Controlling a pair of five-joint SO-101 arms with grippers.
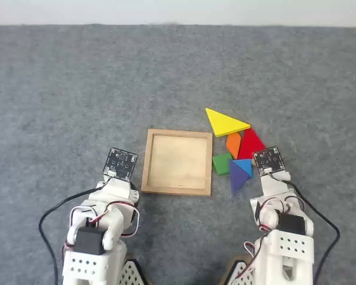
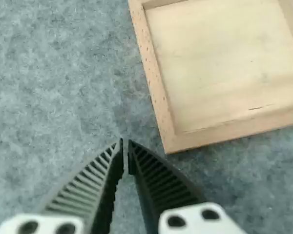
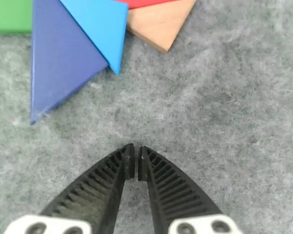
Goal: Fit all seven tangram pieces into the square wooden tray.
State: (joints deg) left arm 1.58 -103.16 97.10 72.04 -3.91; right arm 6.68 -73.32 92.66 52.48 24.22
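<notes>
The square wooden tray [image 1: 146, 161] lies on the grey carpet with nothing in it. To its right sit a yellow triangle [image 1: 225, 123], an orange piece [image 1: 233, 144], a red triangle [image 1: 251, 143], a green square [image 1: 221, 163], a blue triangle [image 1: 245, 167] and a purple triangle [image 1: 237, 178]. My left gripper [image 2: 125, 144] is shut and empty, just off the tray's near left corner [image 2: 168, 141]. Shut and empty too, my right gripper [image 3: 135, 147] sits over bare carpet short of the purple triangle [image 3: 58, 63], blue triangle [image 3: 100, 24] and a tan piece [image 3: 158, 24].
Grey carpet [image 1: 77, 89] covers the whole table, with open room left of the tray and behind it. Both arm bases stand at the near edge, with black cables [image 1: 47, 219] looping beside them.
</notes>
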